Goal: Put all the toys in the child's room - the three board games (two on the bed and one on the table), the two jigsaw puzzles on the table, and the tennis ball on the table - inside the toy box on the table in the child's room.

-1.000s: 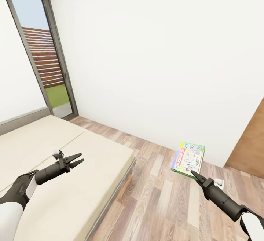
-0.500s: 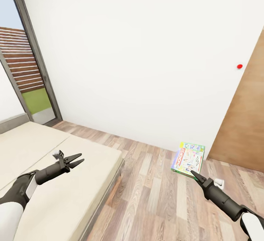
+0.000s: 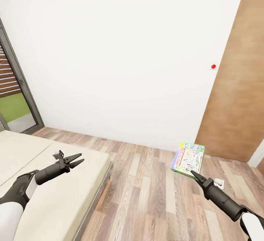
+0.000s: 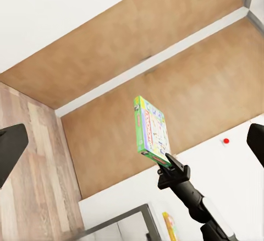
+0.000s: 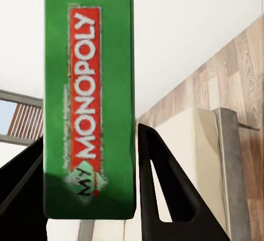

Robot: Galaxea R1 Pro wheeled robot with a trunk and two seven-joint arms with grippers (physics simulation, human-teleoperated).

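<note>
One board game, a My Monopoly box [image 3: 188, 158], is pinched by its lower edge in the right gripper [image 3: 193, 175] and held upright beyond the fingertips, presumably for carrying. Left gripper [image 3: 75, 160] is held spread and empty over the bed [image 3: 73, 197].

A plain white wall [image 3: 121, 50] runs across the back, with a small red dot [image 3: 213, 66] on it near the right. Just beside that dot stands a brown wooden door [image 3: 238, 87], reaching down to the floor. Wood-plank floor [image 3: 154, 197] spreads below. At lower left, a beige bed [image 3: 55, 204] with a grey edge. Far left, a dark-framed glass door [image 3: 14, 83] looks out on green grass and brown slats
</note>
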